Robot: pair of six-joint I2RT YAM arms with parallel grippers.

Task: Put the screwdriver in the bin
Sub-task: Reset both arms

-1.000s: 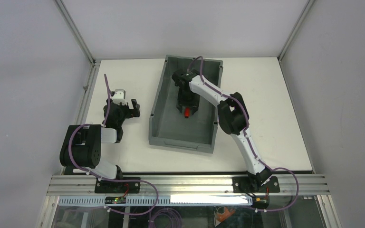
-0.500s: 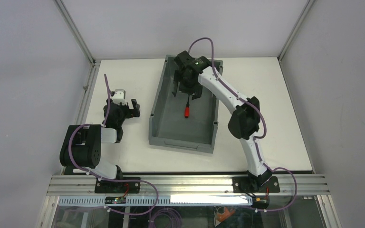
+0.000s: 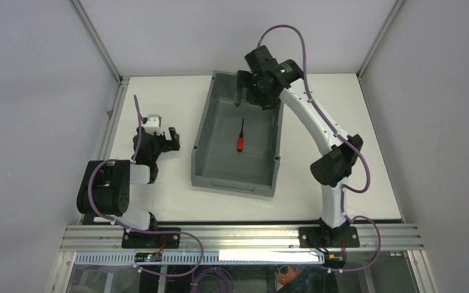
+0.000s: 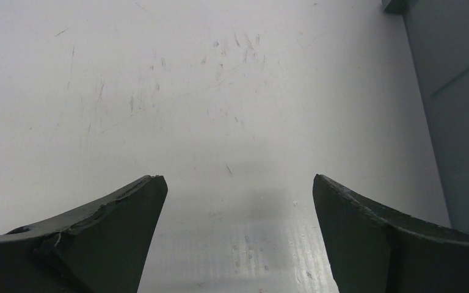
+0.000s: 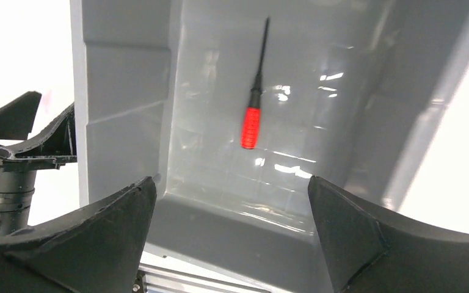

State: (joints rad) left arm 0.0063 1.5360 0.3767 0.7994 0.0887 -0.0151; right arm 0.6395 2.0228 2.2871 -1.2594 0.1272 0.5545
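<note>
The screwdriver [image 3: 241, 135] lies flat on the floor of the grey bin [image 3: 203, 131], near the middle of the frame in the top view, its red handle toward the bottom and its thin black shaft toward the top. The right pincer [image 3: 250, 101] hovers above the bin's upper end, released, jaws spread wide and grasping nothing. At centre left, the left pincer [image 3: 170, 137] is also released and empty, low over the white counter [image 3: 354, 134], just beside the bin.

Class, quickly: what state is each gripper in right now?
Left gripper: open, holding nothing.
Right gripper: open, holding nothing; the screwdriver lies loose in the bin.
</note>
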